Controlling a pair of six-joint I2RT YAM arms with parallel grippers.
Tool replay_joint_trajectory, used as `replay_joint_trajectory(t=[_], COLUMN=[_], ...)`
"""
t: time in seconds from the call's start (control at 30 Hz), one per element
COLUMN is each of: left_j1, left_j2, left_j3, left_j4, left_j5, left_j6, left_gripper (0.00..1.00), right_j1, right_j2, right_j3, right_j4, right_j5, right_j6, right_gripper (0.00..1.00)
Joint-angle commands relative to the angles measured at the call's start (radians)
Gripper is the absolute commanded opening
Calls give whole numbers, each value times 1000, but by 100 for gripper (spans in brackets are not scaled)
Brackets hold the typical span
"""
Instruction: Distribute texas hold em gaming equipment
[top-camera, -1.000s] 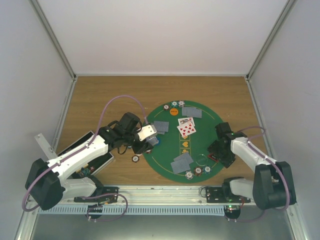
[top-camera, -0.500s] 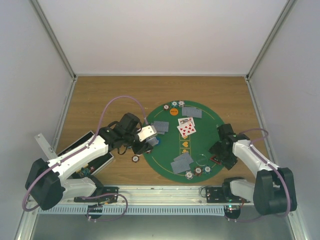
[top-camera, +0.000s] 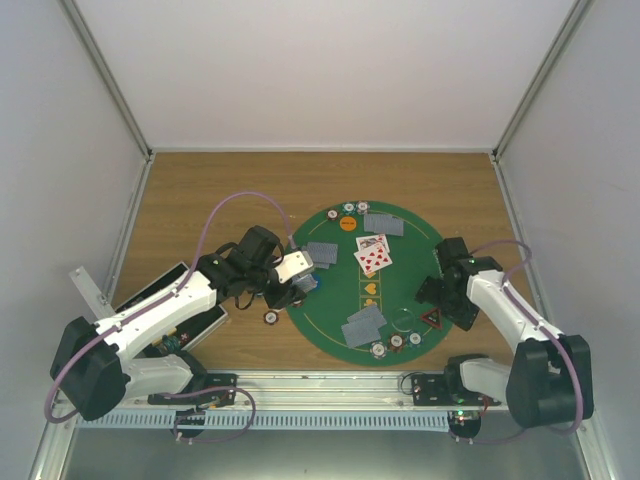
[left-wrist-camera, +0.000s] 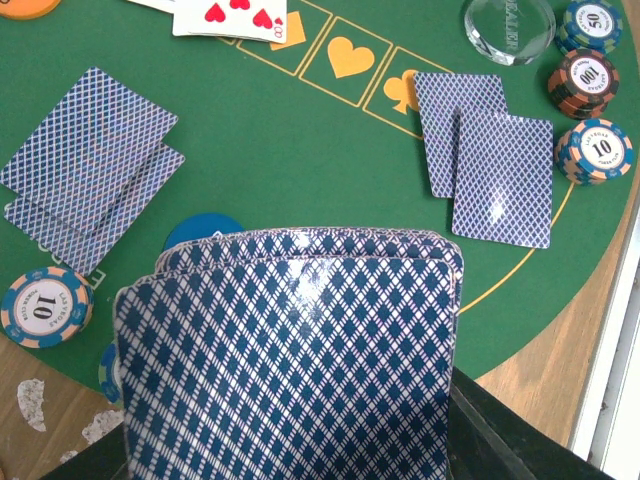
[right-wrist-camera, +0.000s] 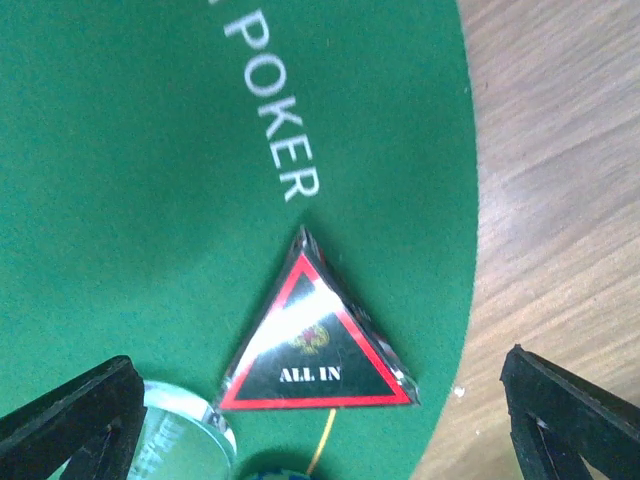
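Blue-white lattice is printed on the cards (left-wrist-camera: 300, 360); the triangle marker (right-wrist-camera: 318, 345) is black edged in red; the mat (right-wrist-camera: 120, 150) is dyed green.

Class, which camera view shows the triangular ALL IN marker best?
The right wrist view: the marker fills the centre, its lettering readable, lying on the green mat. The top external view shows it only as a tiny triangle near the mat's edge. The left wrist view misses it.
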Motion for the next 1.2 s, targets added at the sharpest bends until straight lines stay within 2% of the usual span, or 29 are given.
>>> replay_joint_trajectory(t=[0.0, 0.17, 0.37, 0.5, 0.6, 0.73, 0.9, 0.97, 1.17], left_j1=[6, 6, 6, 5, 6, 6, 6, 6, 6], left_j2=[-23, -26, -32, -42, -44, -38, -45, -46, -35], left_j3=[-10, -13, -16, -23, -26, -27, -29, -32, -28], left_j4=[67, 72, 72, 78, 84, 89, 89, 91, 91], left_j5=[21, 24, 22, 15, 20, 25, 15, 19, 20], left_j6=[-5, -6, -5, -7, -7, -7, -7, -7, -7], left_gripper=[53, 53, 53, 53, 53, 53, 53, 53, 53], right_j1=[21, 23, 24, 24, 25, 24, 24, 23, 24], right_j2=[3, 23, 82, 70, 69, 72, 21, 21, 58], right_j3=[11, 59, 105, 121, 114, 72, -16, -18, -41], right_j4=[-74, -123, -195, -216, -186, -82, 29, 36, 67], right_j5=[-48, -82, -97, -126, -145, -289, -356, -349, -347], right_j6=[-69, -86, -142, -149, -136, -89, 11, 20, 24], right_gripper=[98, 98, 90, 76, 69, 62, 62, 66, 68])
